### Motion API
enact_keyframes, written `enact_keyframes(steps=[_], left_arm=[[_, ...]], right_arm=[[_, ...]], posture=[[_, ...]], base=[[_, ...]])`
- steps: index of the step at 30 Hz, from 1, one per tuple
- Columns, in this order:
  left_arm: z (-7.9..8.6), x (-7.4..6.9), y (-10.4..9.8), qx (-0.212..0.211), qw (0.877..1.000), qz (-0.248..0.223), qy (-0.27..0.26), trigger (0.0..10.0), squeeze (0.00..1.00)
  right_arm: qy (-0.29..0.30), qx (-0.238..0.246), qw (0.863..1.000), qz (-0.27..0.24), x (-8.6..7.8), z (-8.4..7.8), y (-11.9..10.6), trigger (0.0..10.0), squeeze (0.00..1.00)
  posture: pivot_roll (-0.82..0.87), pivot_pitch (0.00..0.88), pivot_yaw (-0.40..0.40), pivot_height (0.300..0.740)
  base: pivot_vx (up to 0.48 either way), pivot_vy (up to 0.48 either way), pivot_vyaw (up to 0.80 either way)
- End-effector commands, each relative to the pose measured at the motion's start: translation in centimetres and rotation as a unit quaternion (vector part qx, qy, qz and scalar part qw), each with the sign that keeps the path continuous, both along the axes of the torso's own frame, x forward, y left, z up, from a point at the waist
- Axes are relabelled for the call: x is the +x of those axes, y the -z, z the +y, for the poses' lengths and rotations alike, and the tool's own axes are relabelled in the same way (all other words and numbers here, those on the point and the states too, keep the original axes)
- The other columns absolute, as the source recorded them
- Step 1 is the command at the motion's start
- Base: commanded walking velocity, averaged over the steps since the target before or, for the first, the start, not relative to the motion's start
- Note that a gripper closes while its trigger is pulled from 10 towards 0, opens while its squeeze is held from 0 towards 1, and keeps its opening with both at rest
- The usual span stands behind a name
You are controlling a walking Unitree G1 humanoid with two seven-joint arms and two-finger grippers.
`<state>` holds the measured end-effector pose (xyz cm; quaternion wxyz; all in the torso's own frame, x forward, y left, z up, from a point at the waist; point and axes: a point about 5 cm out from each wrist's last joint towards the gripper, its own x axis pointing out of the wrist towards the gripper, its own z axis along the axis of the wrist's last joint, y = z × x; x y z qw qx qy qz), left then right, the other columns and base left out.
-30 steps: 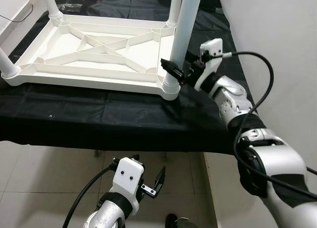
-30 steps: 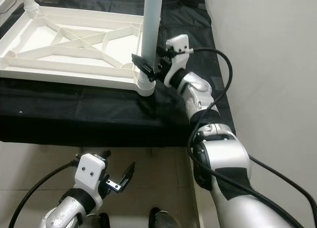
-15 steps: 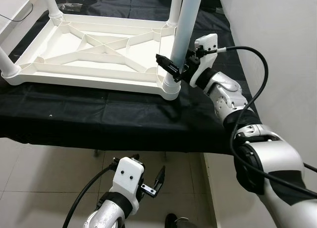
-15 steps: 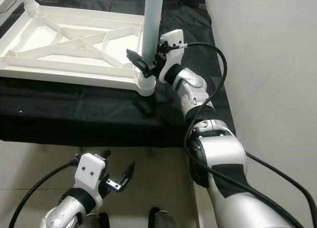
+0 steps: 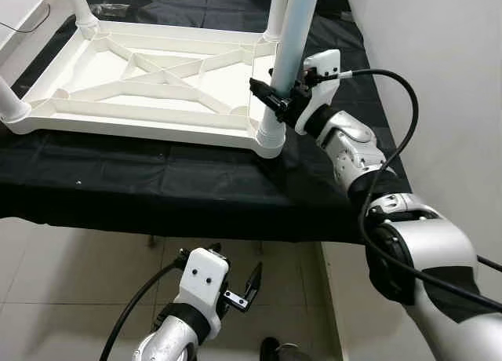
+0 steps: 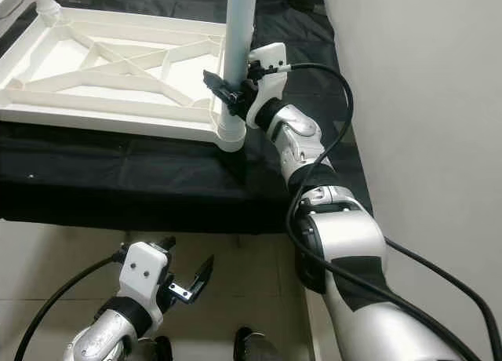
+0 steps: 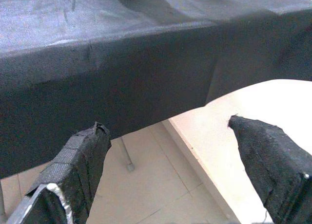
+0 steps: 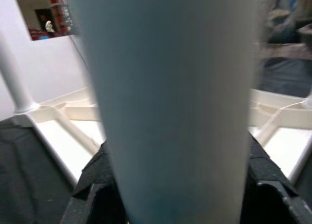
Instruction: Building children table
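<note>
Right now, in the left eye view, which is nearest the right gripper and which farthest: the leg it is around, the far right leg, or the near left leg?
1. Near right leg, between the right gripper's fingers.
2. Far right leg, just behind, at the tabletop's far right corner.
3. Near left leg, across the upturned white tabletop at its near left corner.

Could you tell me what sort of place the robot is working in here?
Probably a plain indoor workroom or spare room in a home: a tiled floor, a bare white wall, and a work table draped in black cloth with an upturned white plastic children's table on it, its leg in the right gripper.
</note>
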<state>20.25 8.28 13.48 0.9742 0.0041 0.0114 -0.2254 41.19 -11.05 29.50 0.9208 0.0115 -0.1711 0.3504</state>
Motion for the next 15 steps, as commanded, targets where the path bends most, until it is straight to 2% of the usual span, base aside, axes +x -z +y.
enact_keyframes(steps=[1,13,14,15], left_arm=[[-0.1,-0.3,0.7,0.007,1.000,0.016,-0.001,10.0,0.00],[-0.1,-0.3,0.7,0.007,1.000,0.017,0.001,10.0,0.00],[-0.1,-0.3,0.7,0.008,1.000,0.017,0.000,10.0,0.00],[-0.1,-0.3,0.7,0.008,1.000,0.016,0.000,10.0,0.00]], right_arm=[[-0.008,0.004,1.000,0.009,0.0,0.4,0.3,0.0,0.00],[-0.001,-0.003,1.000,0.011,0.0,0.5,0.8,0.0,0.00],[0.009,-0.005,1.000,0.017,0.1,0.5,1.1,0.0,0.00],[0.043,-0.017,0.998,0.032,0.3,0.3,1.8,0.0,0.00]], posture=[[0.12,0.278,-0.102,0.740],[0.12,0.276,-0.099,0.740],[0.12,0.271,-0.100,0.740],[0.13,0.268,-0.100,0.740]], base=[[0.000,0.000,0.00],[0.000,0.000,0.00],[0.000,0.000,0.00],[0.000,0.000,0.00]])
